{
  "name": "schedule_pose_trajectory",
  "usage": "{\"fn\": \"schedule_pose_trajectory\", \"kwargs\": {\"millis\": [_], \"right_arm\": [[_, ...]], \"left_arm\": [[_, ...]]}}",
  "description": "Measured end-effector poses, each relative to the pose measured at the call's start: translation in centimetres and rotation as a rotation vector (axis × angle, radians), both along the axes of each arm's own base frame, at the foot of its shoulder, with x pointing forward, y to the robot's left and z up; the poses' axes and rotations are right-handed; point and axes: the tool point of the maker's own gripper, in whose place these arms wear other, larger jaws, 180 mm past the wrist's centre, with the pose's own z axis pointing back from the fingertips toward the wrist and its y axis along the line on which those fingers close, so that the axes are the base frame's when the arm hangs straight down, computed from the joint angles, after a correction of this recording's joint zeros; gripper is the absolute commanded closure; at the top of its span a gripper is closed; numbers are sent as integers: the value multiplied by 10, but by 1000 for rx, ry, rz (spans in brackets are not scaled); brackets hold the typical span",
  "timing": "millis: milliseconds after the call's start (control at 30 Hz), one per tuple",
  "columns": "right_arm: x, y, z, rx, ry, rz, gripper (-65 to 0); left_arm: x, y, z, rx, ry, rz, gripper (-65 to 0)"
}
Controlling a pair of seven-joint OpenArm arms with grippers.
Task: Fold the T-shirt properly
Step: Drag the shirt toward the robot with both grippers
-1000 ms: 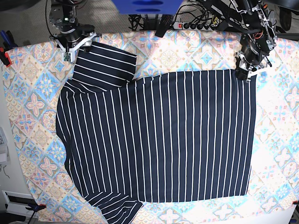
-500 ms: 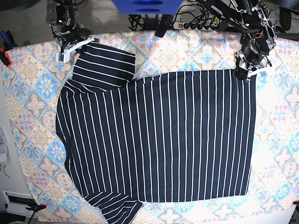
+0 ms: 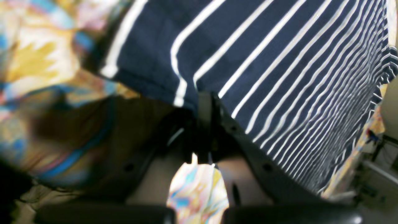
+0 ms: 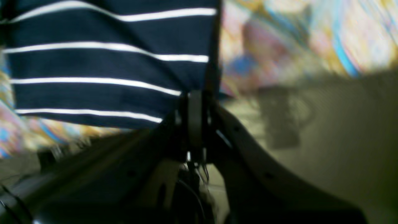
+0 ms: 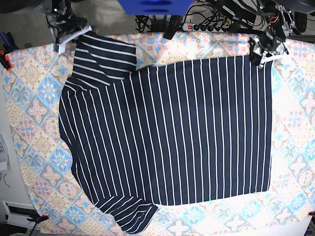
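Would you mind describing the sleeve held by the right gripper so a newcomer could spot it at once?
Find the T-shirt spread over the patterned cloth. At its top-left corner in the base view lies the sleeve, pinched at its outer corner by the right gripper. Its stripes run crosswise, unlike the body's lengthwise ones.

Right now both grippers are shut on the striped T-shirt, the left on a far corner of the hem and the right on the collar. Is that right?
Not quite. The right gripper is shut on the edge of a sleeve, not the collar; the right wrist view shows it, and the base view too. The rest holds: the left gripper is shut on the T-shirt at a far corner of its hem.
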Motion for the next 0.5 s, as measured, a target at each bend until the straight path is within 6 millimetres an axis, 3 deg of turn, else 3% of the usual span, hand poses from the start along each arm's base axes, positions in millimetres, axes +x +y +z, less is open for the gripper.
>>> {"fn": "schedule_pose_trajectory", "kwargs": {"millis": [67,200,367,500], "right_arm": [[-10,-7,0,-14,26,21,-3],[-9,-21,12,-61,1,53,-3],[-47,-27,13,-77,60,83,-3],[-53,-33,19,-101,44,97,-3]], "left_arm": [[-9,1,5,21,10,-12,0],[-32,1,5,30,49,-25,0],[-55,7,3,46,102,-38,0],[-68,8,3,51,133,-40,0]]}}
